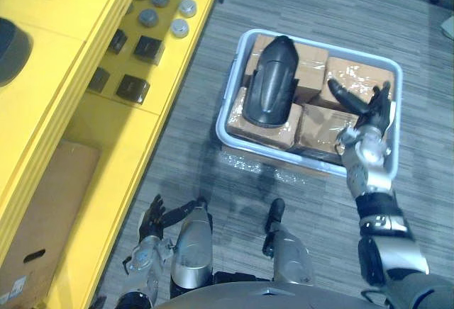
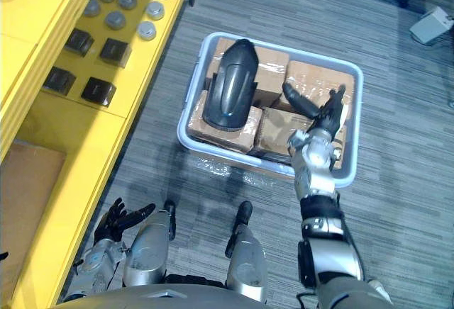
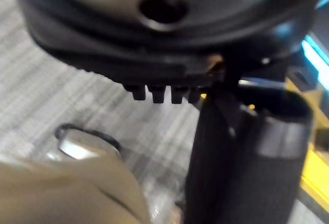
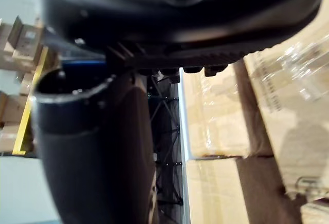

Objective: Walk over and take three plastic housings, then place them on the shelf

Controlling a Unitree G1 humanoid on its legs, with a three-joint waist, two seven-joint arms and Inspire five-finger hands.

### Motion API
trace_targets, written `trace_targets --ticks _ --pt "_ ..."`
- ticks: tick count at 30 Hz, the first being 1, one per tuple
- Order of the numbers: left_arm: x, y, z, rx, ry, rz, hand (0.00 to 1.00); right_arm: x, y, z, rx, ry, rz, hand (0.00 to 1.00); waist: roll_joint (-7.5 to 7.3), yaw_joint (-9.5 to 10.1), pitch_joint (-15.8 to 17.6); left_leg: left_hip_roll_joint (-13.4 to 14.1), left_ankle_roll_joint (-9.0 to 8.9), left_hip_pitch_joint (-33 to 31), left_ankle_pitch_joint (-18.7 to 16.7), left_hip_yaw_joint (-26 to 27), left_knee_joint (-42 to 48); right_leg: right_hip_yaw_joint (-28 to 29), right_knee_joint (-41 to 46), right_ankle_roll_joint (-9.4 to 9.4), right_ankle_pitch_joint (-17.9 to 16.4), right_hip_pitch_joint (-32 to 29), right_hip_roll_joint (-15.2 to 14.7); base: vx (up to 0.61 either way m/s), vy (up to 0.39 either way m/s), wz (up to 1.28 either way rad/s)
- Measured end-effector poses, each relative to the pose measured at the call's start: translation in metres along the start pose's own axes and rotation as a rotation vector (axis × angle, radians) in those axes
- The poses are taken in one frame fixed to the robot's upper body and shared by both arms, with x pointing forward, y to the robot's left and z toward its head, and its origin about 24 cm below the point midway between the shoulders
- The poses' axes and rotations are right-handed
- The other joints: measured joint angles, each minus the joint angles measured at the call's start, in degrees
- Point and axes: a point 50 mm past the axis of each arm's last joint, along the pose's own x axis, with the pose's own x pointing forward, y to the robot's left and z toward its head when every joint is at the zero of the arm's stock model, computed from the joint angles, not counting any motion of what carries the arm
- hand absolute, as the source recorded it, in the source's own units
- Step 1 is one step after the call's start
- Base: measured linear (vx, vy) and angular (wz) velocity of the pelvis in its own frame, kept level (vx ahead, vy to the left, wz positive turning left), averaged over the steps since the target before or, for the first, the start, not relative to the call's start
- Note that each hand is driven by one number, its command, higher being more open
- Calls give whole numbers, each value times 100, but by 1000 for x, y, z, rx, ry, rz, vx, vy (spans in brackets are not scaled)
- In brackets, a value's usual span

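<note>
The black plastic cover (image 1: 271, 82) lay on top of the brown boxes (image 1: 312, 68) in the pale blue tub (image 1: 225, 114), with the right hand (image 1: 372, 114) just beside it, fingers spread and holding nothing, and the left hand (image 2: 113, 222) low by the yellow shelf (image 1: 113, 146), loose and empty.

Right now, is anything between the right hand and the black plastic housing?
Nothing visible does: the open right hand hovers over the brown cardboard boxes, and the black plastic housing lies uncovered on them.
</note>
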Motion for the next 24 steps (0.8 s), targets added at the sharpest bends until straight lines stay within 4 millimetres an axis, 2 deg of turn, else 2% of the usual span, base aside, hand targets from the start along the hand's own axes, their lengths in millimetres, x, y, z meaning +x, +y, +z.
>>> trace_targets --ticks 3,6,9,11,14,16,18,21,24 --pt "-4 6 -11 -65 29 24 100 14 2 16 -39 -11 0 100 49 142 80 -14 35 -200 -48 -66 212 -56 118 1 -1 -116 -15 -56 61 12" --pt "-5 4 -11 -68 24 -6 100 23 5 27 -85 -6 25 100 190 225 235 -17 95 -269 -136 -60 441 -51 333 2 -15 -208 -58 -78 64 -7" --pt "-5 4 -15 -73 39 -17 100 27 9 27 -133 45 75 100 241 231 265 -19 123 -397 -211 -1 627 -43 487 7 -18 -377 -110 -100 87 -15" --pt "-7 2 -22 -88 64 -26 100 29 7 18 -175 113 97 100 313 240 298 -18 131 -399 -271 27 697 -39 525 14 -21 -384 -132 -108 86 -8" --pt "-8 -3 -25 -99 73 -46 100 32 6 16 -215 156 132 100 417 254 344 -25 129 -407 -274 54 717 -39 579 15 -20 -455 -164 -80 44 -6" --pt "-9 -12 -28 -105 79 -78 100 36 5 27 -259 135 167 100 598 272 367 -40 137 -420 -242 62 710 -38 628 16 -20 -486 -188 -38 31 -2" --pt "-10 -17 -30 -121 88 -97 100 42 6 40 -291 108 178 100 705 289 372 -59 136 -421 -195 62 665 -41 679 11 -23 -564 -209 -37 20 0" --pt "-9 -23 -31 -104 101 -121 100 47 8 54 -320 88 179 100 798 316 376 -126 121 -423 -42 8 509 -88 747 -17 -41 -656 -266 -18 -3 5" --pt "-8 -27 -32 -98 114 -132 100 51 12 59 -377 82 174 100 889 358 382 -136 96 -424 40 -84 448 -160 923 -91 -128 -708 -281 -30 -16 8"
